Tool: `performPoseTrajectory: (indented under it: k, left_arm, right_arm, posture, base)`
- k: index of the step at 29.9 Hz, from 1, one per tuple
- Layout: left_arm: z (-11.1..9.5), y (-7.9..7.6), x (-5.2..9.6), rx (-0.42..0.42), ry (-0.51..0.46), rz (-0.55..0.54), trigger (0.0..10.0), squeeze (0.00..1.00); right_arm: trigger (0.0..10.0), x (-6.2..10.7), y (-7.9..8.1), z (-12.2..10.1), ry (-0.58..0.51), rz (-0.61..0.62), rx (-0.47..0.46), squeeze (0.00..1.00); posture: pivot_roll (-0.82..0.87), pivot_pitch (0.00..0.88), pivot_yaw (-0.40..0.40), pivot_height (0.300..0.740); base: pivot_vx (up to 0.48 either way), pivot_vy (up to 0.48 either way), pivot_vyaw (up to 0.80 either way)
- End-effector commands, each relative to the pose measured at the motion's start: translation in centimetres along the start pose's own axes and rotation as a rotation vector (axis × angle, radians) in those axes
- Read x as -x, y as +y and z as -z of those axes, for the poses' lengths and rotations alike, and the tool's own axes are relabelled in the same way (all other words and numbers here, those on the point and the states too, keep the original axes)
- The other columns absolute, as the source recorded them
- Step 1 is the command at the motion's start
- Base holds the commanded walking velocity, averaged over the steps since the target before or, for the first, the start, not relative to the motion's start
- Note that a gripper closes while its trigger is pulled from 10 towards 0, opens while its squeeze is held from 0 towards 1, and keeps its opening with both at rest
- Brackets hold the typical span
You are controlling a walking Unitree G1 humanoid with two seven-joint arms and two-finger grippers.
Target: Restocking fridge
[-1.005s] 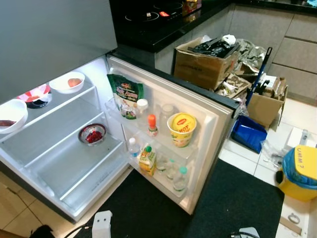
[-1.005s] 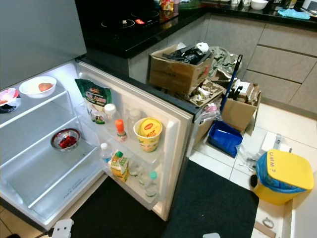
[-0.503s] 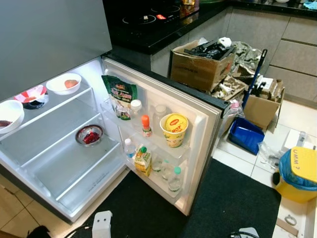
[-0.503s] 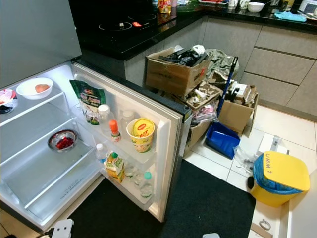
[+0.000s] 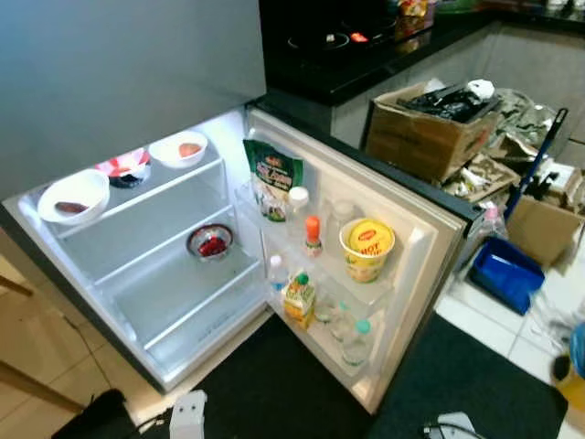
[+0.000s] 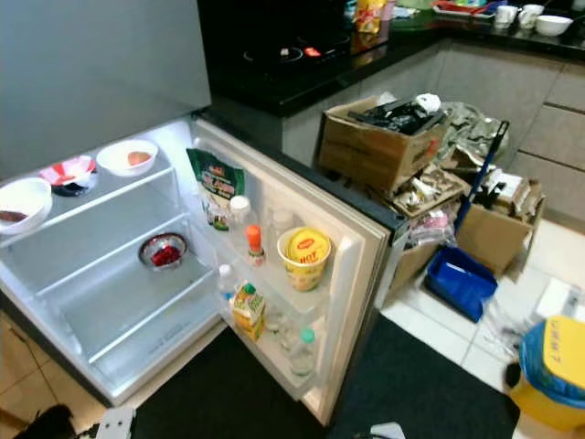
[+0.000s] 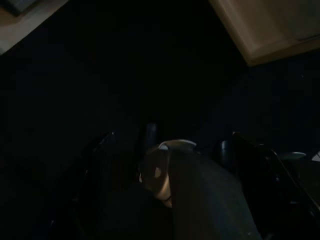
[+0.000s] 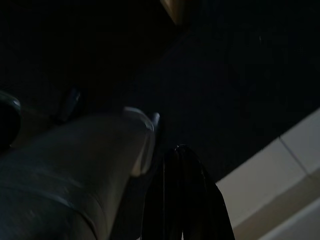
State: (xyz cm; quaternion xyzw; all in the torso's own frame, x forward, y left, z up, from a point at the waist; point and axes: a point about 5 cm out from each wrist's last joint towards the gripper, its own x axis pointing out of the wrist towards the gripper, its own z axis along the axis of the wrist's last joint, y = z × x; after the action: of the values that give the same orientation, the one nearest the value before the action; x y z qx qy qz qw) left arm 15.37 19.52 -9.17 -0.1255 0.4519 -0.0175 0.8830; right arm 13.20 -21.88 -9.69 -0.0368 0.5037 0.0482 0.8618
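Observation:
The fridge stands open, its lit white shelves (image 5: 164, 302) on the left and its door (image 5: 430, 265) swung out to the right. Door racks hold a green bag (image 5: 271, 178), a white-capped jar (image 5: 298, 203), an orange-capped bottle (image 5: 313, 235), a yellow noodle cup (image 5: 366, 249), a juice carton (image 5: 298, 300) and small bottles (image 5: 356, 340). On the top shelf sit three bowls (image 5: 69, 196); a metal bowl of red food (image 5: 210, 242) is on the middle shelf. My left gripper (image 7: 170, 145) and right gripper (image 8: 180, 155) hang idle in the dark over the black mat.
A black mat (image 5: 274, 393) lies before the fridge. Cardboard boxes of clutter (image 5: 430, 128), a blue dustpan (image 5: 505, 272) and a yellow bin with a blue bag (image 6: 553, 375) crowd the floor to the right. A black hob (image 5: 338, 41) lies behind.
The camera has swung left, so the whole picture has shifted right and more of the fridge's left side shows. Nothing in the fridge has moved.

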Motion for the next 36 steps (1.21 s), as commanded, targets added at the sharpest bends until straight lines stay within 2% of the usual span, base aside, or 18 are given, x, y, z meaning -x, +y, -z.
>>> performPoseTrajectory:
  k: [1,18,31,33,36]
  left_arm:
    - [0.3,-0.1,0.0,0.002,0.012,0.007,10.0,0.00]
    - [0.5,-0.3,0.0,0.011,0.015,0.018,10.0,0.00]
    - [0.6,-0.3,0.0,0.031,0.014,0.014,10.0,0.00]
    - [0.6,-0.4,0.0,0.031,0.015,0.014,10.0,0.00]
    - [0.6,-0.4,0.0,0.029,0.015,0.016,10.0,0.00]
  right_arm:
    - [10.0,0.1,-0.1,0.6,0.017,0.008,-0.012,0.00]
    - [10.0,0.2,0.0,0.9,0.022,0.012,-0.021,0.00]
    - [10.0,0.2,-0.1,0.8,0.018,0.013,-0.029,0.00]
    - [10.0,0.2,-0.2,0.5,0.003,0.014,-0.029,0.00]
    - [10.0,0.0,-0.8,-1.1,-0.060,0.033,-0.042,0.00]
  posture:
    - [-0.08,0.065,-0.004,0.740]
    - [-0.09,0.068,-0.002,0.740]
    - [-0.09,0.069,-0.003,0.740]
    - [-0.09,0.071,-0.003,0.740]
    - [-0.09,0.071,-0.003,0.740]
  base:
    - [0.000,0.000,0.00]
    - [0.000,-0.433,0.00]
    - [0.000,0.000,0.00]
    - [0.000,0.000,0.00]
    - [0.000,0.000,0.00]
